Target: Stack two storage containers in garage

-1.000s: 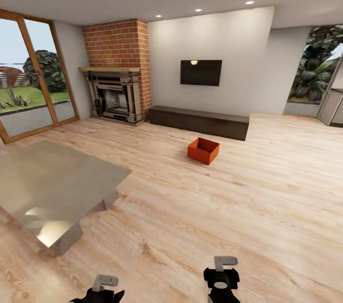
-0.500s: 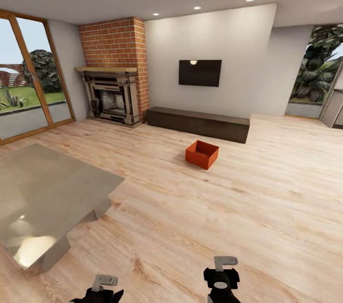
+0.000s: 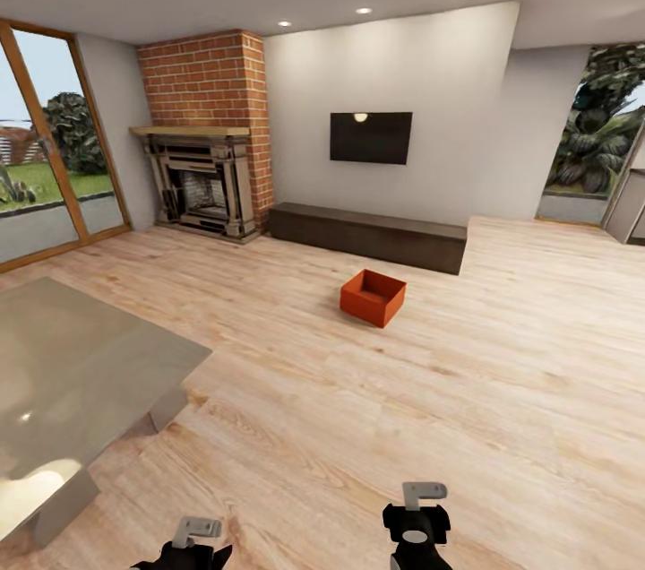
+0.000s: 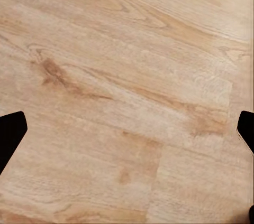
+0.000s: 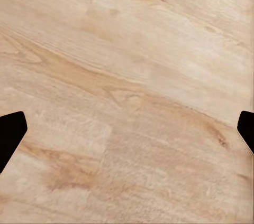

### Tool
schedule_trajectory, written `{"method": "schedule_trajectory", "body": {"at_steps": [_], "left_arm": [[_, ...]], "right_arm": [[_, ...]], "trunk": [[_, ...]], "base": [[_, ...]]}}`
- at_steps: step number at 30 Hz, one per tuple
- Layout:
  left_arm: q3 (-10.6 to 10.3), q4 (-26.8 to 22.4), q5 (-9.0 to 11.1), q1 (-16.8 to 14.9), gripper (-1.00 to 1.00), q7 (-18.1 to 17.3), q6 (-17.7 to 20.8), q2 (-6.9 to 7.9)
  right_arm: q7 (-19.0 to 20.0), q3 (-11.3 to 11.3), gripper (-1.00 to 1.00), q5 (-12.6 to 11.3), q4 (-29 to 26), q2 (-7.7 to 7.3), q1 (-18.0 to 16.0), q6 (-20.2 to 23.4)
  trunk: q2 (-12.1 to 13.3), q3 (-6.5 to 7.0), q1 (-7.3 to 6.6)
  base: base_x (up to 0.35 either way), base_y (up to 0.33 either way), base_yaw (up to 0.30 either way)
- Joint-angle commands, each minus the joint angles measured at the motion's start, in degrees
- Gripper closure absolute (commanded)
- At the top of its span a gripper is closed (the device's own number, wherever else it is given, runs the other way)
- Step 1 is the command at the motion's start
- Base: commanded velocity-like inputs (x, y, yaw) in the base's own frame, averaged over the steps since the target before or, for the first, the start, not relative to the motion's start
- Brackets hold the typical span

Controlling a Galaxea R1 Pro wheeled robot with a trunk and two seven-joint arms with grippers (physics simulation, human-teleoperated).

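Note:
I am in the living room. One orange-red lidless storage container [image 3: 373, 297] sits on the light wood-plank floor, a short way in front of the long dark cabinet [image 3: 367, 234]. It is far ahead of both arms. My left gripper [image 4: 127, 129] is open, its dark fingertips [image 4: 10, 131] wide apart over bare planks. My right gripper [image 5: 127, 129] is open too, with nothing between its fingers [image 5: 10, 131]. Both wrists show at the bottom of the head view, the left [image 3: 190, 543] and the right [image 3: 417, 525]. The garage is out of view.
A low grey glossy table [image 3: 72, 373] fills the near left. A brick fireplace [image 3: 202, 140] stands at the back left beside glass doors [image 3: 45, 149]. A TV [image 3: 371, 137] hangs above the cabinet. A doorway [image 3: 600, 140] opens at the far right.
The whole view has shifted, so the camera moved. The table now sits further left and lower in the picture, and the container is slightly nearer and further left. The arms keep their pose.

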Motion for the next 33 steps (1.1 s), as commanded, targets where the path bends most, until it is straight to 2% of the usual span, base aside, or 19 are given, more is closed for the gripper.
{"method": "schedule_trajectory", "body": {"at_steps": [1,19,33], "left_arm": [[-0.4,0.0,0.5,-0.1,-1.0,0.0,-0.2,0.05],[-0.5,0.0,0.5,-0.1,-1.0,0.0,-0.2,0.05],[-0.5,0.0,0.5,-0.1,-1.0,0.0,-0.2,0.05]], "right_arm": [[-0.4,0.3,-1.0,0.3,0.0,-0.03,0.0,0.5],[-0.4,0.3,-1.0,0.3,0.0,0.06,0.0,0.5],[-0.4,0.3,-1.0,0.3,0.0,0.06,0.0,0.5]], "trunk": [[0.0,-0.06,0.03],[0.0,-0.06,0.03],[0.0,-0.06,0.03]], "base": [[0.273,-0.237,0.0],[0.268,-0.244,0.029],[0.195,-0.3,0.049]]}}
